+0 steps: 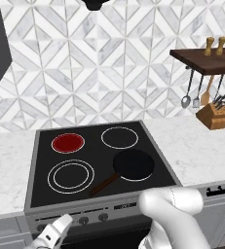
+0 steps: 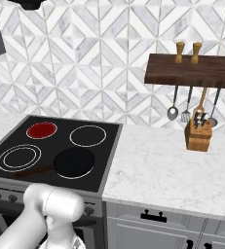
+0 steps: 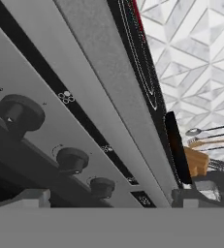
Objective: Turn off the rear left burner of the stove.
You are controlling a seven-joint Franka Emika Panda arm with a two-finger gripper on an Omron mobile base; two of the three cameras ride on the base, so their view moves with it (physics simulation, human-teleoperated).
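1. While I watch from the left base view, the rear left burner [image 1: 67,142] glows solid red at the far left of the stove [image 1: 41,165].
2. The near left zone is a double white ring; the far right zone is a single white circle.
3. A black frying pan [image 1: 133,164] sits on the near right zone, its brown handle [image 1: 103,184] pointing near and left.
4. The claw [image 1: 55,232] is low, in front of the stove's front panel, just beside the left knobs [image 1: 84,220]; I see its white body there.
5. In the hand view I see three dark knobs [image 3: 20,113] along the grey panel, close ahead. The finger tips barely show at the bottom edge, so I cannot tell whether the claw is open or closed.
6. The white marble surface [image 2: 162,170] flanks the stove on both sides.
7. To the right, a knife block [image 2: 198,133] stands on the surface under a dark wooden shelf [image 2: 192,70]; utensils hang from the shelf and two shakers [image 2: 180,51] stand on it.
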